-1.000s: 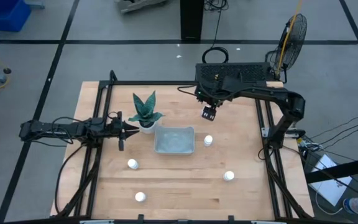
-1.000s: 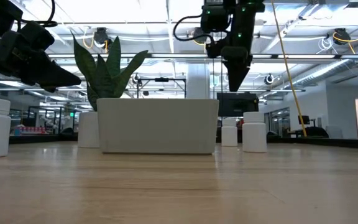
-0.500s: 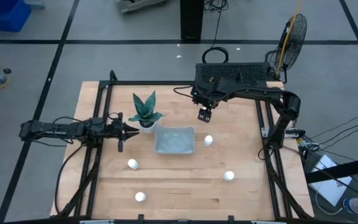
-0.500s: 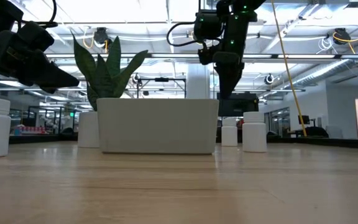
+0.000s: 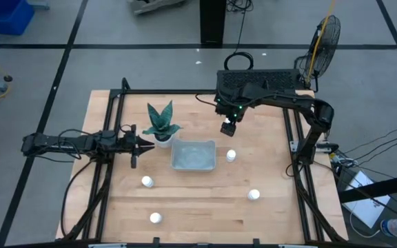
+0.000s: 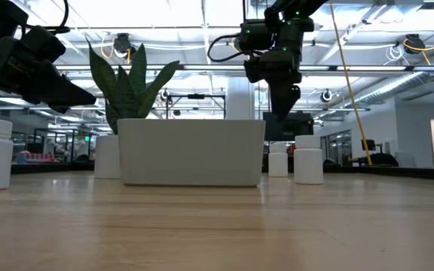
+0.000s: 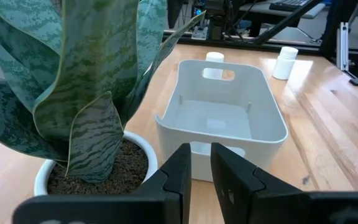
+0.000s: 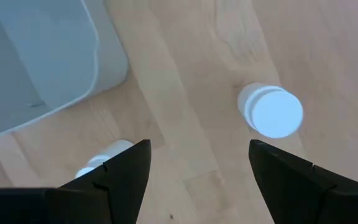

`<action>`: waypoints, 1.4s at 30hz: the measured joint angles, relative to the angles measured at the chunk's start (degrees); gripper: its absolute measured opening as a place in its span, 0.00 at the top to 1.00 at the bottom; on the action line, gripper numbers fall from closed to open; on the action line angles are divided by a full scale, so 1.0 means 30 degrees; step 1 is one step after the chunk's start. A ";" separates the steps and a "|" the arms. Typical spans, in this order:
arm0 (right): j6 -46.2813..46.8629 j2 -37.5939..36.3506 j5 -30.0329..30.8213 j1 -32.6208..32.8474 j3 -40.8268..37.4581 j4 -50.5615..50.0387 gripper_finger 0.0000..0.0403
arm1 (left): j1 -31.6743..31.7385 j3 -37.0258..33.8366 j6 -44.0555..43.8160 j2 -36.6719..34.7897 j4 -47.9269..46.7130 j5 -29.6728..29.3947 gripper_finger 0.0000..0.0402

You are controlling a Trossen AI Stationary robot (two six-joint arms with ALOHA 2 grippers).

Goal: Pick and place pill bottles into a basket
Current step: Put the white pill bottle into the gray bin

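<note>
Small white round-capped pill bottle (image 8: 270, 111) stands on the wood beside the pale grey-blue basket (image 5: 194, 154). My right gripper (image 5: 227, 127) hovers above, spread and empty, approaching; next I descend and straddle it.

Overhead, table-level, two wrist cameras; shared basket (image 5: 194, 154).

two dark jointed arms, black cables looped alongside; right arm (image 5: 281, 102) shows green indicator light.
</note>
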 joint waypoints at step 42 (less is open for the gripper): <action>-0.1390 0.0000 0.2018 -0.1488 -0.3293 0.4662 0.34 | 0.0004 -0.0004 0.0265 0.0000 0.0000 -0.0022 0.84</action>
